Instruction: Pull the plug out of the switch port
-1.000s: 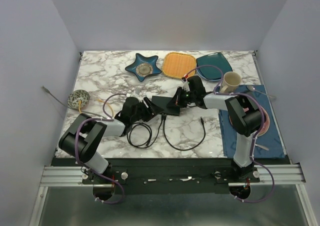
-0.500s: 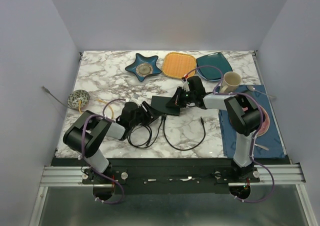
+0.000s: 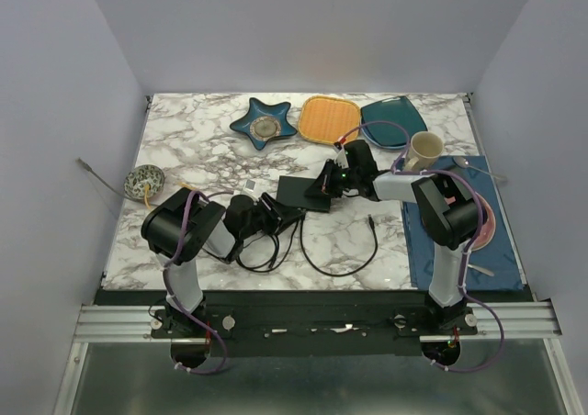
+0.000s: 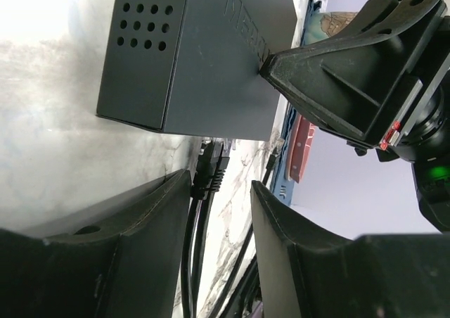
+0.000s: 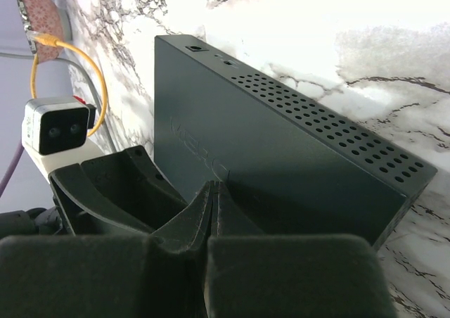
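**At the switch (image 3: pixel 299 191) port edge: plug (image 4: pixel 208 164) seated, left gripper (image 4: pixel 218 184) wide around it**

Mid-table, the switch lies flat. The plug sits in a port on its 6 o'clock edge, and black leads (image 4: pixel 193 247) trail toward the arms. The plug is between the left gripper's fingers, nearer one, not clamped. The right gripper (image 5: pixel 213 191) is closed on nothing, tips pressed on the switch top from 3 o'clock.

Judgement: the switch looks light and prone to sliding, so pinning matters. The plug shell is rigid, probably latched. Pinch the shell, not the limp lead.

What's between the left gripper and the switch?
Black plugs on their cables, meeting the switch edge just ahead of the open left gripper; left wrist view.
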